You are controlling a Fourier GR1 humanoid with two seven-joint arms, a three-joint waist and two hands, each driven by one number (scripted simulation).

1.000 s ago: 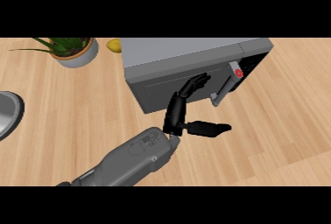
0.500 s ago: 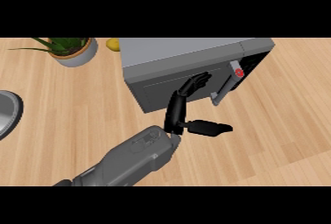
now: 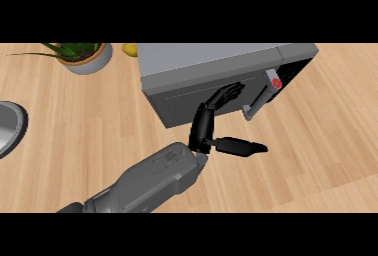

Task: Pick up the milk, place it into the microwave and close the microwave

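The grey microwave (image 3: 214, 60) stands at the back of the wooden counter. Its door (image 3: 181, 102) is almost against the body, with the pale handle (image 3: 255, 104) still a little proud beside the dark control panel (image 3: 291, 75). My left hand (image 3: 201, 125) reaches up from the lower left. Its straight fingers (image 3: 227, 94) touch the door front and its thumb (image 3: 240, 146) sticks out to the right. The hand is open and holds nothing. No milk shows anywhere in view. My right hand is out of view.
A potted plant (image 3: 85, 55) stands at the back left, with a small yellow fruit (image 3: 130, 49) beside the microwave's rear corner. The rim of a metal bowl (image 3: 9, 127) shows at the left edge. Bare wooden counter (image 3: 317, 150) lies right of the hand.
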